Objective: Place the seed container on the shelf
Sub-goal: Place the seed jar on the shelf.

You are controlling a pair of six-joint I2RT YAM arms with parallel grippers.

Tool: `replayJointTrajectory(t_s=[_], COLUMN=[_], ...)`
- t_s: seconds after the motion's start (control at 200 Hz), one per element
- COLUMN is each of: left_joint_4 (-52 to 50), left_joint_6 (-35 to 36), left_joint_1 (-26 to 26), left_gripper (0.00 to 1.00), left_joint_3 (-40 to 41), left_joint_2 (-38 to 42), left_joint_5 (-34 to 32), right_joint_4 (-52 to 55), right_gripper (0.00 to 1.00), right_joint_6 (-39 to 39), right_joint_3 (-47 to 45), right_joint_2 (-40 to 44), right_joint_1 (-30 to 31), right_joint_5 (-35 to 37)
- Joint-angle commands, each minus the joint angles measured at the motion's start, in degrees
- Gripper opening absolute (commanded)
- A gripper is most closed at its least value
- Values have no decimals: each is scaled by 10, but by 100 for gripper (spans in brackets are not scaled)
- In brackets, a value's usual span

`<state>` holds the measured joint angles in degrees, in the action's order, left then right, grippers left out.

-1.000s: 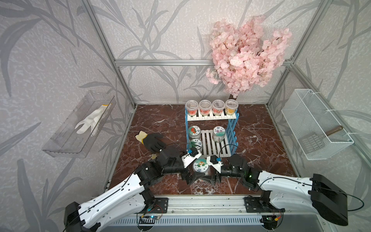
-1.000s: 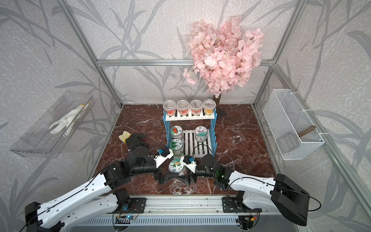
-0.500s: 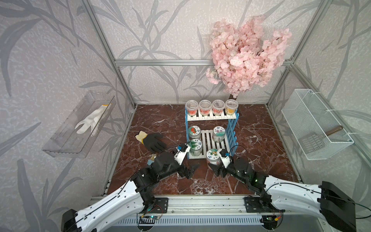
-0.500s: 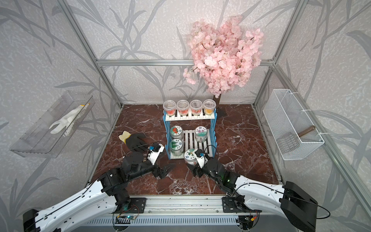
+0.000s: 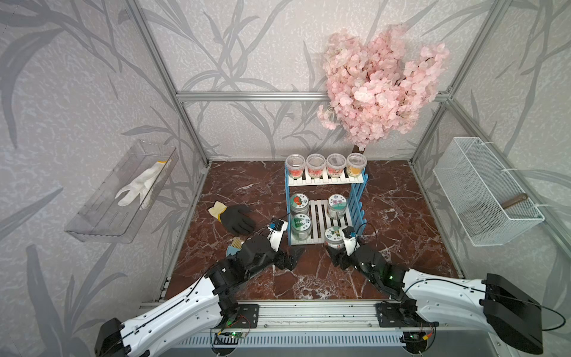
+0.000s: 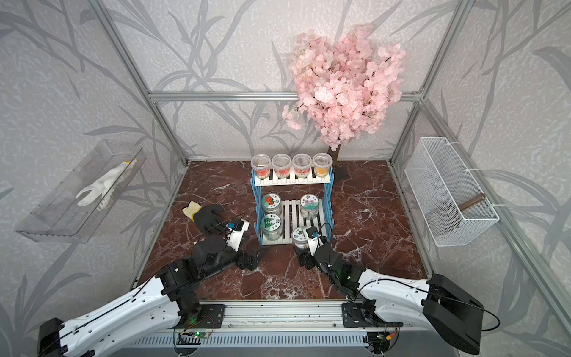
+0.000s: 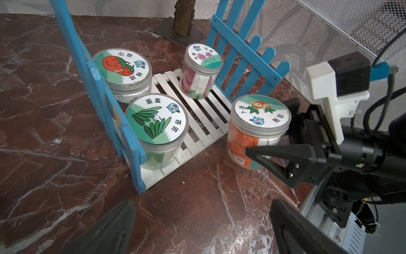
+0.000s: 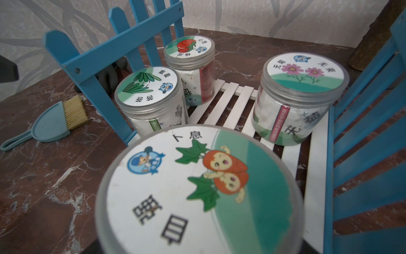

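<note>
The seed container (image 5: 334,236) (image 6: 301,236) is a clear jar with an orange label and a lid picturing two orange figures (image 7: 259,123) (image 8: 197,193). My right gripper (image 5: 336,247) (image 7: 265,129) is shut on its sides. The jar stands upright at the front right corner of the shelf (image 5: 318,216) (image 6: 290,213), just before the white lower board (image 7: 197,110) (image 8: 237,103). I cannot tell whether it touches the floor. My left gripper (image 5: 290,256) (image 6: 253,256) (image 7: 201,206) stands open and holds nothing, over bare floor in front of the shelf's left side.
Three more jars stand on the lower board (image 5: 299,222), and several cups on the upper one (image 5: 326,165). A black glove (image 5: 236,218) and a small blue brush (image 8: 52,123) lie left of the shelf. A pink tree (image 5: 380,92) stands behind, with a wire basket (image 5: 485,191) right and a clear wall tray (image 5: 123,197) left.
My right gripper has carried the seed container away from the left gripper and up to the shelf's front right corner. The left arm has pulled back to the left, still open.
</note>
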<state>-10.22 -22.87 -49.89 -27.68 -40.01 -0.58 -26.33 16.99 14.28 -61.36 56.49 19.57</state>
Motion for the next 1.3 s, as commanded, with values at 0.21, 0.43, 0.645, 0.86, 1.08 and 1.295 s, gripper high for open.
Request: replayJointTrajectory(t_s=[0.21, 0.43, 0.645, 0.86, 1.08, 1.295], left_joint_4=[-12, -21, -48, -53, -60, -56], left_joint_6=[-27, -38, -47, -47, -49, -51], left_joint_1=[1, 1, 1, 3, 3, 3], left_gripper=[100, 100, 100, 100, 100, 100], left_joint_3=[5, 9, 5, 10, 14, 16], left_joint_2=[8, 22, 28, 48, 60, 57], left_joint_5=[-82, -107, -116, -118, -120, -117], right_joint_4=[-52, -32, 12, 45, 53, 63], right_gripper=[81, 81, 80, 79, 78, 78], right_joint_6=[22, 43, 82, 110, 114, 101], right_joint_3=[31, 60, 111, 149, 161, 176], right_joint_2=[-48, -81, -128, -165, -202, -225], right_joint_1=[6, 6, 6, 6, -6, -12], right_joint_5=[22, 37, 71, 144, 182, 210])
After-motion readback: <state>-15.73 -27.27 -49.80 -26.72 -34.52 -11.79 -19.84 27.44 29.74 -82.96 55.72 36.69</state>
